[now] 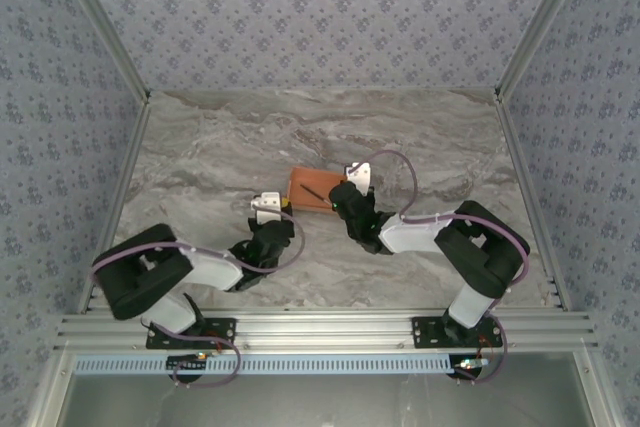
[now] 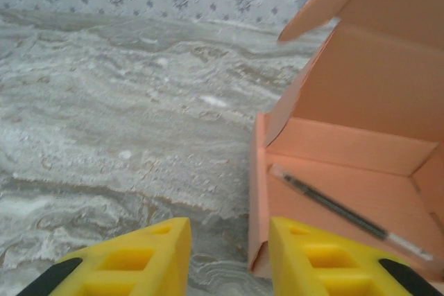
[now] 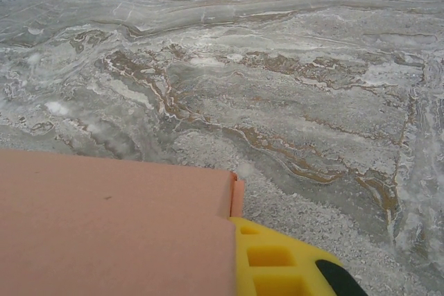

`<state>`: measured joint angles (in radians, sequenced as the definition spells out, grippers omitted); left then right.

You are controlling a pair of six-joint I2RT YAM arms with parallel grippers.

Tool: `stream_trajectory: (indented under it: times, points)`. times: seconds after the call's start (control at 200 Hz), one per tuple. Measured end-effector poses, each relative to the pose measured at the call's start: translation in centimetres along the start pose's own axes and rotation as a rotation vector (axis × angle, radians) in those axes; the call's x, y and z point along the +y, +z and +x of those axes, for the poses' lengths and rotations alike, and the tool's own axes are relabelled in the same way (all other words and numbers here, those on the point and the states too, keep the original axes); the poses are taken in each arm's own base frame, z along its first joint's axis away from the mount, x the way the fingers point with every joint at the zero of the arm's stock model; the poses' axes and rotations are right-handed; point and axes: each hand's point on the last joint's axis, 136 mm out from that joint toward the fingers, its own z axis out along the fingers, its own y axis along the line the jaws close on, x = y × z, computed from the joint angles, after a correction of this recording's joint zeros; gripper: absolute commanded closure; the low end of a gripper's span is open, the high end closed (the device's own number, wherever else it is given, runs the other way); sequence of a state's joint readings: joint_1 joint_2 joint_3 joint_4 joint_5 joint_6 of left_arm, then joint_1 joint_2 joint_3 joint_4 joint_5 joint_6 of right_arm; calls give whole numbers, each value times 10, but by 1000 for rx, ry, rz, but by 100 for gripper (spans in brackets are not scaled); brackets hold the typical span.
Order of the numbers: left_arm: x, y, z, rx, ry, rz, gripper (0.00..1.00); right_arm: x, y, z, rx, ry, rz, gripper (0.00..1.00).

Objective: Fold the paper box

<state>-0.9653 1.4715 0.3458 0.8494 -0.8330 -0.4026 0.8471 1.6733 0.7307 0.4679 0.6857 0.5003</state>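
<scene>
The paper box (image 1: 312, 189) is salmon-orange card, lying open at the middle of the table. In the left wrist view the paper box (image 2: 361, 192) shows its inside, with its lid standing up at the back. My left gripper (image 2: 229, 258) is open at the near left corner; the left wall stands between its yellow fingers (image 2: 139, 258), close to the right one. My right gripper (image 1: 352, 187) is at the right end of the box. There a card panel (image 3: 111, 227) covers one finger, and the other yellow finger (image 3: 284, 265) presses against the panel's edge.
A thin dark pen-like stick (image 2: 347, 213) lies diagonally on the box's floor. The grey marble table (image 1: 220, 147) is bounded by patterned walls on the left, back and right. Both arms' bases stand on the metal rail (image 1: 320, 332) at the near edge.
</scene>
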Motion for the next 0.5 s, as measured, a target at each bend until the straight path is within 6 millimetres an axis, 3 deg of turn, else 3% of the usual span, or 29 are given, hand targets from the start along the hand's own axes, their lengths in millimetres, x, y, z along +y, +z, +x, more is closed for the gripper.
stream_trajectory:
  times: [0.11, 0.345, 0.5]
  points:
    - [6, -3, -25, -3, -33, 42, 62, 0, 0, 0, 3, -7, 1, 91]
    - [42, -13, -89, -37, -118, 78, 51, 1, 0, -1, 5, -24, 2, 91]
    - [47, 7, -128, 14, -137, 94, 48, 1, 0, -1, 7, -29, 3, 91]
